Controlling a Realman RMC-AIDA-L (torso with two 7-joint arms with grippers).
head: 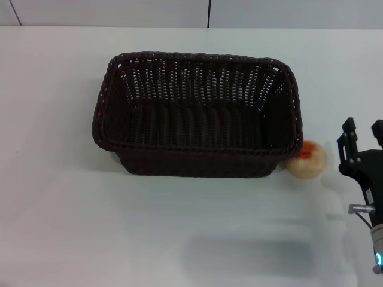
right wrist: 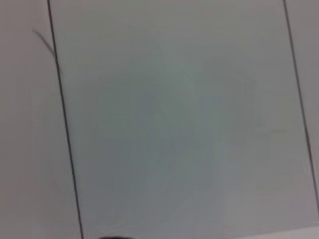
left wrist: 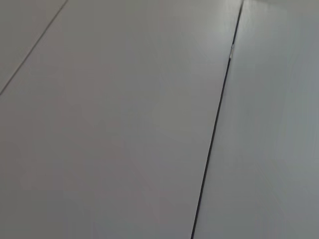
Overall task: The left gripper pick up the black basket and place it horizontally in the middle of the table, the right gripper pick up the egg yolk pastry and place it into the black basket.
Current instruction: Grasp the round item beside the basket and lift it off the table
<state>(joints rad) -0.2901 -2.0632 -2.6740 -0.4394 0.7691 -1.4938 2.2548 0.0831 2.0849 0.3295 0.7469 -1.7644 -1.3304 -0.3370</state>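
Note:
The black basket (head: 197, 113) stands upright and lengthwise across the middle of the white table (head: 60, 209) in the head view; it is empty. The egg yolk pastry (head: 307, 159), pale with an orange-red spot, lies on the table touching the basket's right front corner. My right gripper (head: 362, 127) is to the right of the pastry near the right edge, fingers apart and empty. The left gripper is out of view. Both wrist views show only plain pale panels with dark seams.
The table's far edge meets a pale wall with a dark vertical seam (head: 209, 13). Bare white tabletop lies in front of and to the left of the basket.

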